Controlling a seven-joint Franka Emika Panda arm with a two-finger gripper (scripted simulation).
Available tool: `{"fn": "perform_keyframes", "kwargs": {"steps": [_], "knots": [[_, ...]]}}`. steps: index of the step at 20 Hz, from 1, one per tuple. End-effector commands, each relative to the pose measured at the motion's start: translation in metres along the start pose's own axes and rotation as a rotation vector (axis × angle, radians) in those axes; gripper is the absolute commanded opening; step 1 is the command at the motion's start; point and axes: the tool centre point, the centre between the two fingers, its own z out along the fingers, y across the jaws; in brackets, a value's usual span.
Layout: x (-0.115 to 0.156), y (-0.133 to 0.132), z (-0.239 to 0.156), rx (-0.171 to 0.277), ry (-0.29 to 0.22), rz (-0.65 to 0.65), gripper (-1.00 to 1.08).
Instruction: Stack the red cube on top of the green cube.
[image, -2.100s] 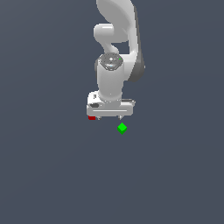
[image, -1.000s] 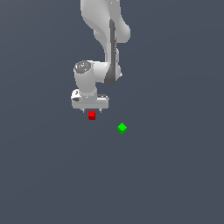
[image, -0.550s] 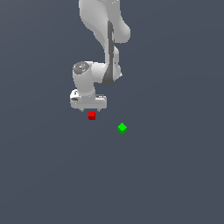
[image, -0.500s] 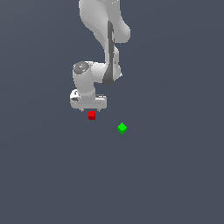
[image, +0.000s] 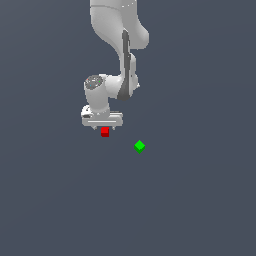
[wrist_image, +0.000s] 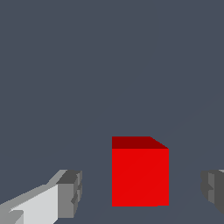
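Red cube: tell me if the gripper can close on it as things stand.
Probably yes. In the wrist view the red cube sits between the open fingers with a gap on each side and nothing else between them. The gripper hangs right over it; the green cube lies apart.

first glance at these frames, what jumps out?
The red cube is low in the wrist view, sitting between the two fingers of the open claw, with a gap on each side. In the exterior view the white arm hangs over that cube. The green cube lies alone, corner-on, lower and toward the exterior view's right.
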Motion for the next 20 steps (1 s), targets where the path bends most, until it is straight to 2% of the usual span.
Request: {"fn": "perform_keyframes", "kwargs": {"steps": [1,10,11,20], "knots": [[0.0,0.0,0.011,0.0,-0.001,0.0,1.0],[0.0,0.0,0.031,0.0,-0.001,0.0,1.0],[0.0,0.0,0.031,0.0,-0.001,0.0,-1.0],[0.0,0.0,0.031,0.0,-0.001,0.0,-1.0]]}}
